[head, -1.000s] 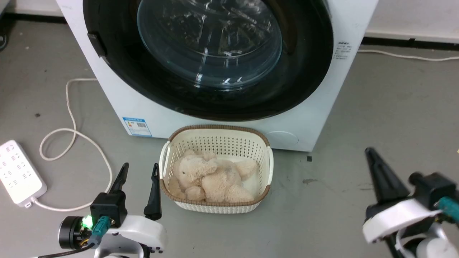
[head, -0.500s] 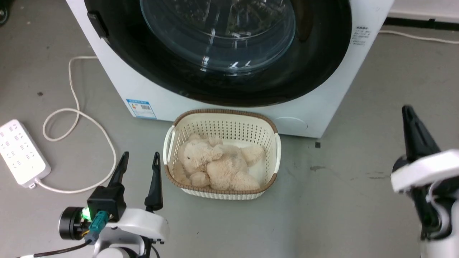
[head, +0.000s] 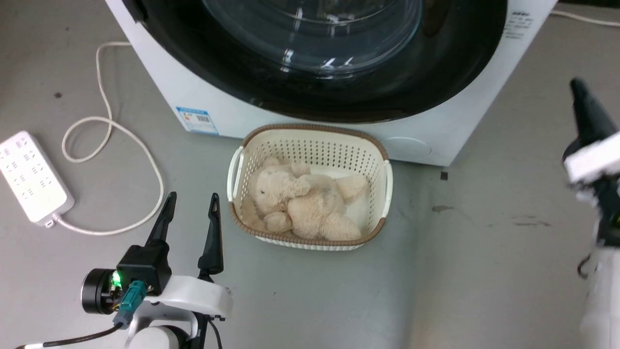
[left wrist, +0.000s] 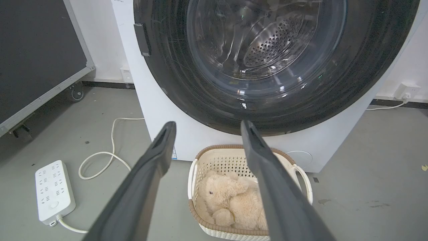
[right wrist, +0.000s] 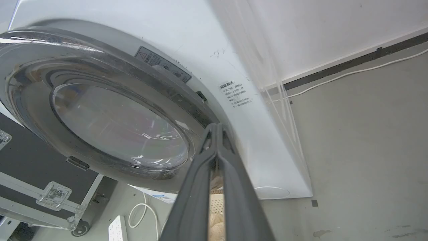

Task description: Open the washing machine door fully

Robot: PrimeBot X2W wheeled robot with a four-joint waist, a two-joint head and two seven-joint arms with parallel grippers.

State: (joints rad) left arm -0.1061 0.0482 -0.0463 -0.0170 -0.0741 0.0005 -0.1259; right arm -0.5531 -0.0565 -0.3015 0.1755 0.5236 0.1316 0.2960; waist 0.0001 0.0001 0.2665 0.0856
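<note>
Low on the floor's left, the left claw (head: 192, 196) hangs wide beside the basket (head: 315, 129). Behind, the door (head: 319, 43) sits ajar on the washer (head: 232, 114). Rightward, the right claw (right wrist: 217, 129), pinched empty, nears the door's rim. It is the approach step, I judge; next it must catch that edge and pull.

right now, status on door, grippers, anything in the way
Left gripper open, empty, low beside basket. Right gripper shut, empty, up by machine's right side. The washing machine door looks partly open. Basket with plush toy on floor below it.
</note>
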